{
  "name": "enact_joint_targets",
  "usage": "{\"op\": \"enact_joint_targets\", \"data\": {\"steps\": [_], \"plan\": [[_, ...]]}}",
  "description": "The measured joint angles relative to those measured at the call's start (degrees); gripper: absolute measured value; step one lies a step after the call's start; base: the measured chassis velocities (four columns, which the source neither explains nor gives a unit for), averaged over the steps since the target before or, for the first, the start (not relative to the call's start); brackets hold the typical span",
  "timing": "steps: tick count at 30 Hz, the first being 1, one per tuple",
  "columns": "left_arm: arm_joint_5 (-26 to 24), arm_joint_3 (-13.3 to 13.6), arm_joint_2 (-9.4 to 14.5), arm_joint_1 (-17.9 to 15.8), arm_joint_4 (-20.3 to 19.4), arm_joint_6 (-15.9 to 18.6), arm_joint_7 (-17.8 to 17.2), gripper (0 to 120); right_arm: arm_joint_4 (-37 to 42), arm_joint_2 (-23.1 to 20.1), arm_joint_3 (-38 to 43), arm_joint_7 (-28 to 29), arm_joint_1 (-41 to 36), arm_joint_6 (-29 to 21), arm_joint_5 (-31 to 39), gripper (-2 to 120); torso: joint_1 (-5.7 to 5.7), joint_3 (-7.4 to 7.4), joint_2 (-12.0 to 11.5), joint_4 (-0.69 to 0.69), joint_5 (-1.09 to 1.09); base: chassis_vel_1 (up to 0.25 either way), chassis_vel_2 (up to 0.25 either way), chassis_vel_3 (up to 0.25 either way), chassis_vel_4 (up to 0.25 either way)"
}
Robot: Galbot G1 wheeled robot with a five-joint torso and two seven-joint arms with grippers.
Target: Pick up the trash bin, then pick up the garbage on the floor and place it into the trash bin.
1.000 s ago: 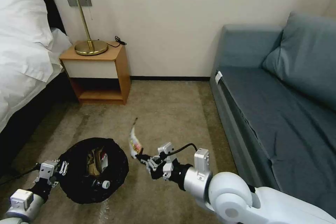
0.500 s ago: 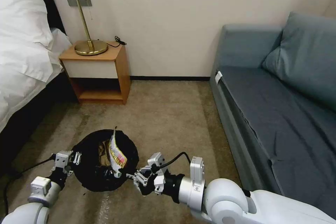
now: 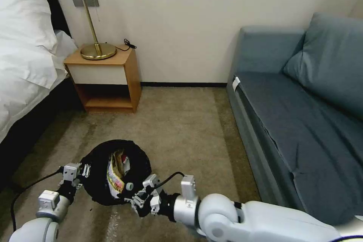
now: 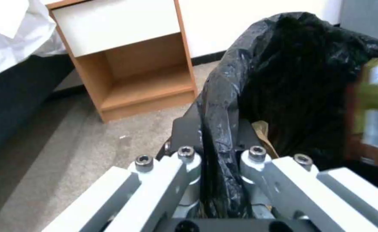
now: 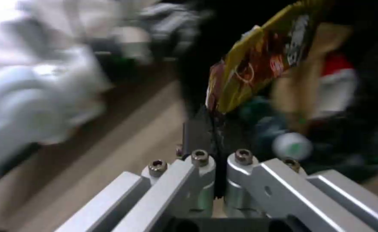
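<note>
Gold foil is what we've got pinched right now; the right gripper (image 3: 130,199) is clamped shut on the bottom edge of the shiny snack wrapper (image 3: 114,177), and the wrapper stands up over the mouth of the trash bin (image 3: 141,164), leaning into the black liner; in the right wrist view the wrapper (image 5: 258,61) sticks straight out from the closed jaws, with the white-capped bottle (image 5: 291,145) and the red-and-white carton (image 5: 337,75) already lying inside past it; the left gripper (image 3: 84,171) is closed on the bin's rim, and the left wrist view shows the crinkled bag (image 4: 217,129) squeezed between its fingers, with a bit of brown paper (image 4: 264,133) peeking out just inside; the bin looks to be held off the carpet (image 3: 181,128) and tipped toward us, though we can't say for sure it's clear of the floor; so for us the step in hand is the drop, and it seems the last piece; our take on doing it well: get the wrapper's lower edge past the rim before letting go, because foil is light and springy and could flop back out over the near side; keep the left arm dead steady so the bin's mouth doesn't swing; open the jaws wide, since thin film likes to cling to a pad.
</note>
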Motion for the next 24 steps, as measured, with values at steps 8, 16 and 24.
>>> {"op": "enact_joint_targets", "data": {"steps": [8, 16, 24], "plan": [[-1.52, -1.44, 1.08, 0.81, 0.31, -0.96, 0.67, 6, -18.96, 10.18, 1.13, 2.82, 2.29, 3.53, -2.43, 0, 0.0, 0.0, 0.0, 0.0, 0.0, 0.0, 0.0, 0.0, 0.0], [-1.82, -1.4, 1.54, 1.19, 0.29, -1.11, 0.9, 6, -24.71, 13.23, 3.44, 4.34, 0.8, 3.81, -4.84, 28, 0.0, 0.0, 0.0, -0.02, 0.0, 0.0, 0.0, 0.0, 0.0], [-1.96, -1.41, 1.76, 1.37, 0.29, -1.13, 0.8, 6, -21.43, 13.19, 5.08, 8.0, -1.08, 0.5, -4.94, 54, 0.0, 0.0, 0.0, -0.01, 0.0, 0.0, 0.0, 0.0, 0.0]]}}
